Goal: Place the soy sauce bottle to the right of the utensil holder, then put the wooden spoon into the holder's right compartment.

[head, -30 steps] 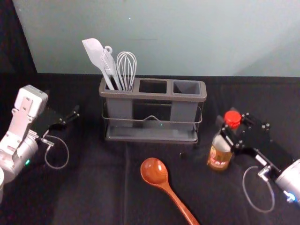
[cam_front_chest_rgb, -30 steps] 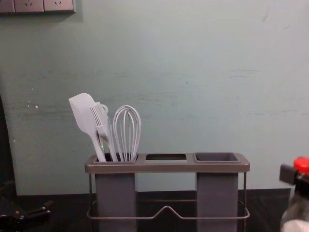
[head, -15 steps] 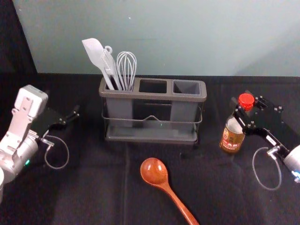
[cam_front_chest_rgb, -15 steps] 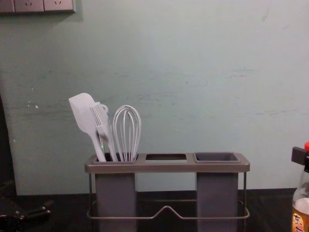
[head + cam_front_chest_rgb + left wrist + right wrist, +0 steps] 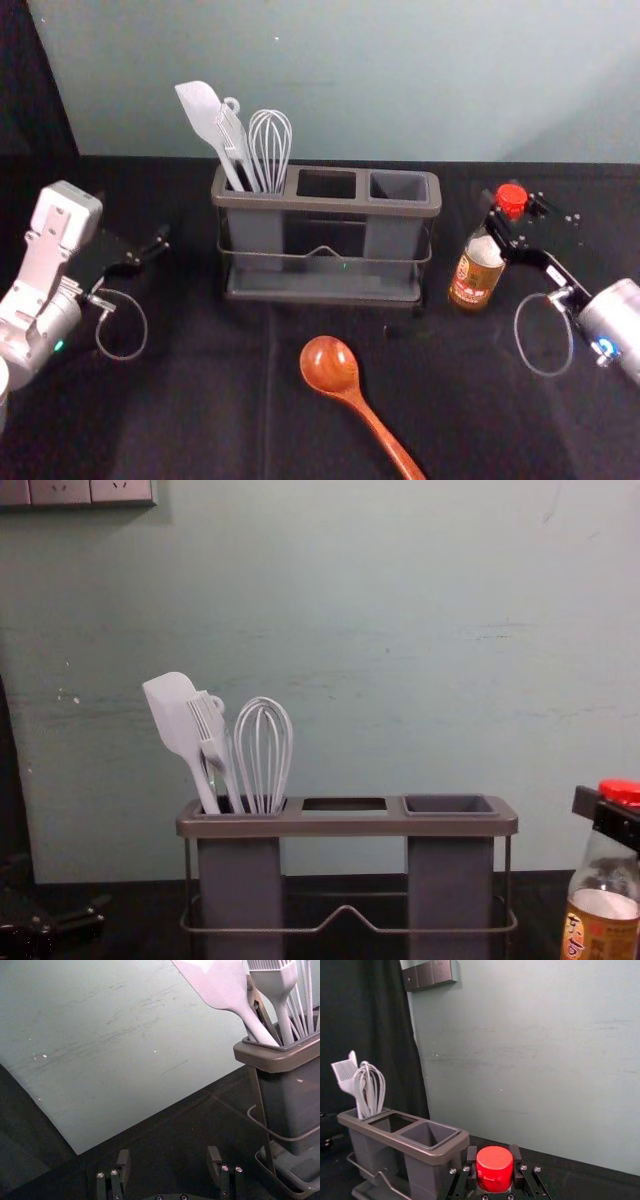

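A grey utensil holder [image 5: 326, 204] with three compartments stood upright at the middle of the head view. Its left compartment held a pale spatula [image 5: 201, 110], a pale brush [image 5: 234, 140] and a wire whisk [image 5: 270, 145], their heads rising above the rim. The middle compartment was a dark rectangular opening, and the right compartment [image 5: 398, 187] was a grey, open-topped cup. A wire rail [image 5: 290, 256] ran across the holder's front, above a low tray [image 5: 320, 287]. Just beside the holder, on its right, was the soy sauce bottle [image 5: 475, 272], with a red cap [image 5: 511, 197], a clear upper part and an orange-brown label. The right gripper [image 5: 508, 217] reached in from the right, its jaws pinching the bottle just below the cap; whether the bottle's base touched down could not be told. The left gripper [image 5: 133, 222] was parked well apart on the left, jaws spread. In front of the holder, the glossy wooden spoon [image 5: 328, 365] lay on the black tabletop [image 5: 210, 400], bowl toward the holder, handle slanting nearer and rightward. Behind rose a scuffed, pale grey-green wall [image 5: 400, 80], with a black curtain [image 5: 35, 90] at the left and a socket panel [image 5: 80, 492] high in the chest view.
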